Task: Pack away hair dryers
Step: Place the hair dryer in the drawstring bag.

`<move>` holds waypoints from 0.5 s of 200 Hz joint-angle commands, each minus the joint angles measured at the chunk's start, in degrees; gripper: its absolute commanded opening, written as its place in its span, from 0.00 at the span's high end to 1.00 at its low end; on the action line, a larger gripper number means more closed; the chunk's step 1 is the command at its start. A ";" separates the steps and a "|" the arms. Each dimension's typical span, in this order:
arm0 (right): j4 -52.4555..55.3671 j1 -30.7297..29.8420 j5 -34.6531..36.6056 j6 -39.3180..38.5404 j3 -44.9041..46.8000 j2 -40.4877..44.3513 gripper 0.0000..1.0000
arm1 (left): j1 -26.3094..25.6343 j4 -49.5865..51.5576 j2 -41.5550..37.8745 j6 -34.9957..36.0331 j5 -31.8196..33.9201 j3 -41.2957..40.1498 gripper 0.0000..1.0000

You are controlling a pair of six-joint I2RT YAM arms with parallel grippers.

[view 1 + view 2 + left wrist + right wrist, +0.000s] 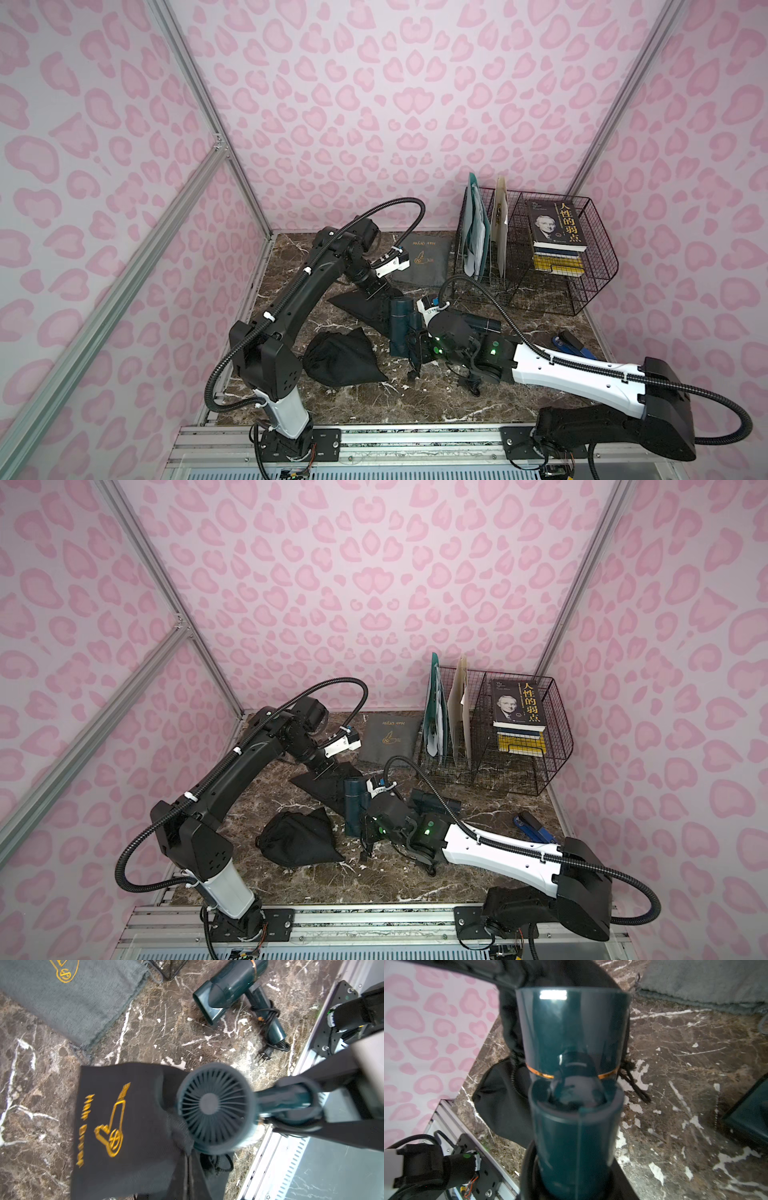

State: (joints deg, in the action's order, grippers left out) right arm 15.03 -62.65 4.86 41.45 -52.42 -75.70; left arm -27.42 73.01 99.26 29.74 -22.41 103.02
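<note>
A: "Where's the teal dryer (400, 328)?"
B: "Frame centre. Your R pincer (573, 1172) is clamped on its handle, barrel toward black pouch (365, 305). L pincer (376, 291) pinched together on pouch rim, prob. to hold mouth open."

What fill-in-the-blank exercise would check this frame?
1. The right gripper holds the teal hair dryer by its ____.
2. The left gripper is shut on the edge of the ____ pouch.
3. The books are stacked in the wire ____.
Missing words: handle; black; basket.
</note>
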 commanded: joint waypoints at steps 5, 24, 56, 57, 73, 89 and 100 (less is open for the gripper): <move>0.53 -0.96 1.06 -0.84 -1.15 -1.80 1.00 | -0.62 0.89 -1.11 -0.93 -1.60 0.27 0.98; 0.27 -1.67 0.42 -1.40 -2.00 -2.84 1.00 | -0.88 0.64 -1.30 -1.05 -1.78 0.42 0.98; 0.78 -1.98 0.16 -1.95 -3.62 -4.39 1.00 | -1.65 0.64 -1.72 -1.53 -2.74 0.13 0.98; 0.79 -1.96 0.11 -1.97 -3.63 -4.47 1.00 | -1.70 0.64 -1.76 -1.53 -2.77 0.10 0.98; 0.62 -2.09 -0.53 -2.30 -4.34 -5.35 1.00 | -2.43 0.59 -2.32 -1.77 -3.44 -0.27 0.98; 0.53 -2.20 -0.93 -2.43 -5.21 -6.37 1.00 | -3.61 0.32 -3.20 -1.97 -3.78 -1.09 0.98; 0.64 -2.38 -1.00 -2.48 -6.02 -6.89 1.00 | -4.48 -0.18 -3.62 -2.24 -3.40 -1.92 0.98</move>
State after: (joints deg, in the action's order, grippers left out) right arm 16.99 -64.75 4.01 39.86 -57.14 -81.60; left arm -30.57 73.52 96.77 28.08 -24.03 102.15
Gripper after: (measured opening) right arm 0.355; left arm 0.057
